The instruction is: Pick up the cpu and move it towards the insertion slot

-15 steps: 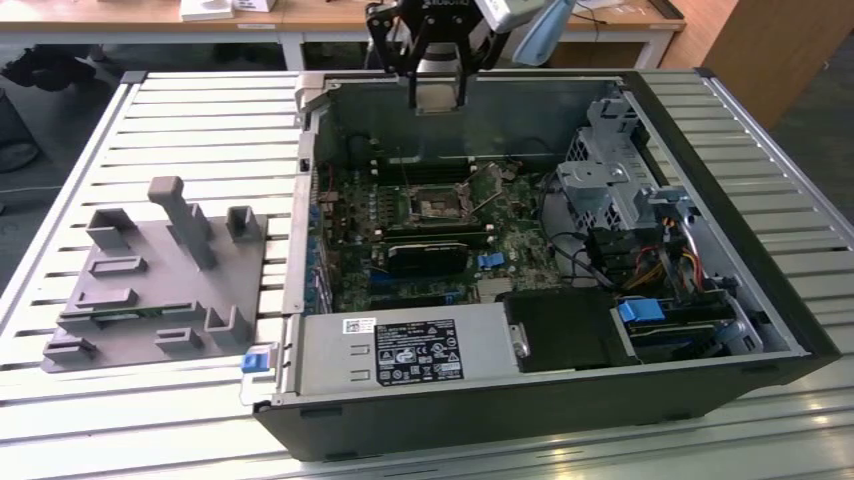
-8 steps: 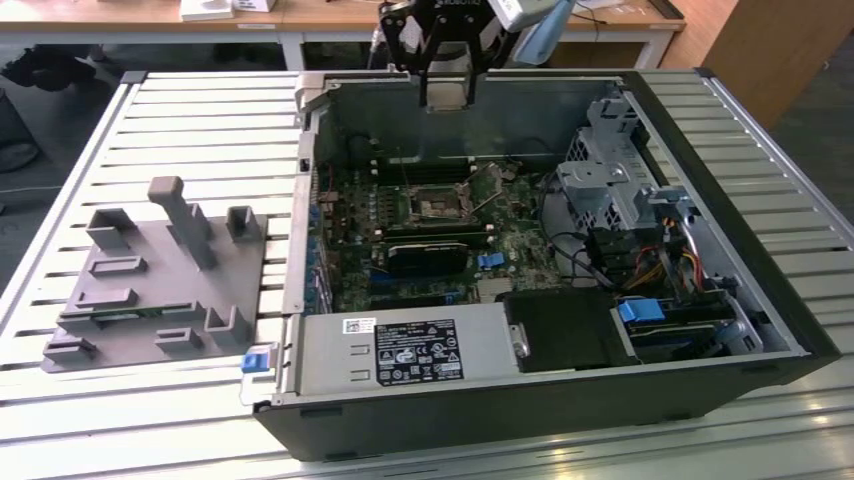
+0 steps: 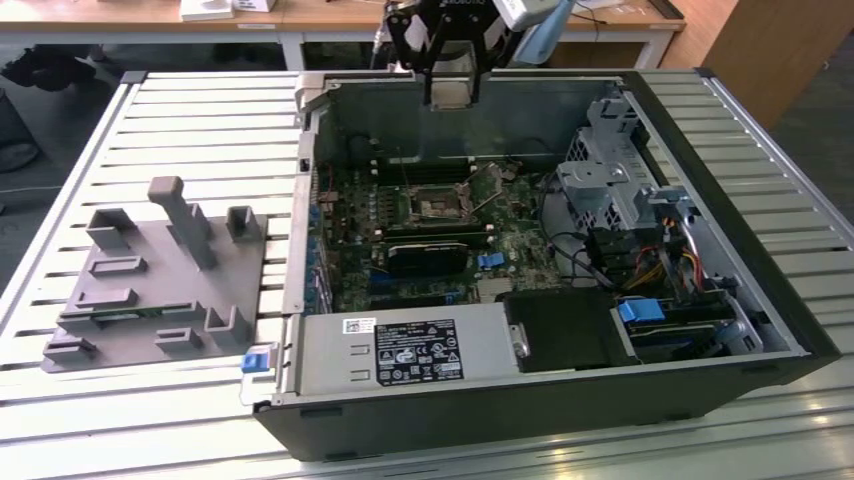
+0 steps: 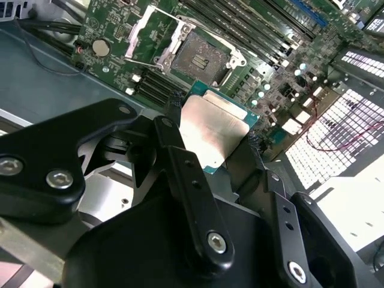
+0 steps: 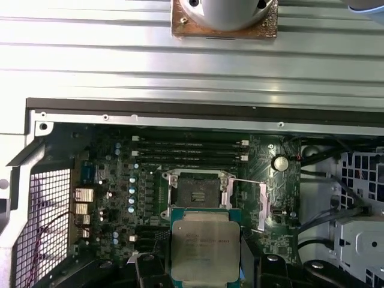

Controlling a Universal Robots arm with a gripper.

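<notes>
Overhead, the robot's hand grips the cpu by two opposite edges, flat and face up, above the open computer case, near the insertion slot, its lid raised.

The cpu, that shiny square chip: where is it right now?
In both wrist views the cpu sits gripped in the gripper, raised above the motherboard, close beside the open insertion slot but not in it.

**Count of things**

One cpu, one slot, one tool, one open computer case, one grey tray on the bench, one power supply, and several memory slots.
</notes>
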